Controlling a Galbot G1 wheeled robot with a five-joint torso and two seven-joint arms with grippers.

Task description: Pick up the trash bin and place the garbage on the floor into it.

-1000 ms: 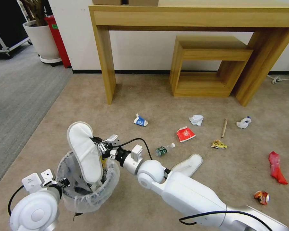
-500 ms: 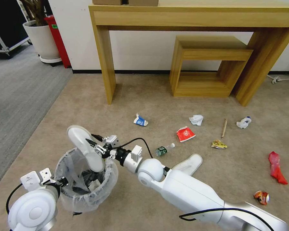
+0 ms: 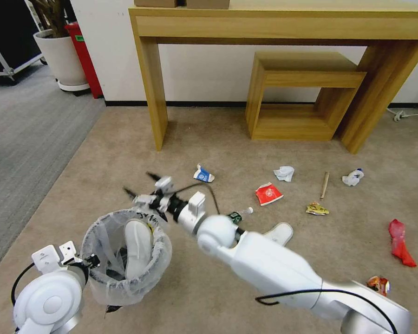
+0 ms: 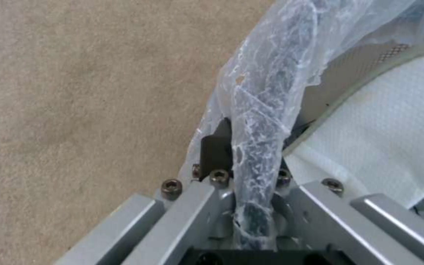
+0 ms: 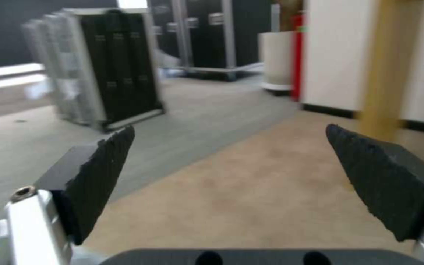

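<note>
The trash bin (image 3: 107, 284), dark with a whitish bag liner, hangs low at the front left. My left gripper (image 3: 92, 263) is shut on its rim (image 4: 256, 154). One white slipper (image 3: 138, 248) stands inside the bin (image 4: 394, 140). My right gripper (image 3: 138, 183) hangs open and empty just beyond the bin, its dark fingers (image 5: 99, 176) spread wide. Garbage lies on the floor: a second slipper (image 3: 279, 231) by my right arm, a small bottle (image 3: 239, 215), a red cup (image 3: 268, 193), a blue-white carton (image 3: 203, 175), tissue wads (image 3: 284, 173), a wooden stick (image 3: 324, 184) and wrappers (image 3: 399, 242).
A wooden console table (image 3: 149, 93) and a wooden cube stool (image 3: 302, 125) stand against the far wall. A white planter (image 3: 60, 58) and a red object (image 3: 84, 60) sit at the back left by grey carpet. A cable (image 3: 408, 113) lies at the far right. Black cases (image 5: 114, 73) stand farther off.
My right gripper let go of the slipper, which dropped into the bin. The gripper then opened wide and swung up and away from the bin rim.
</note>
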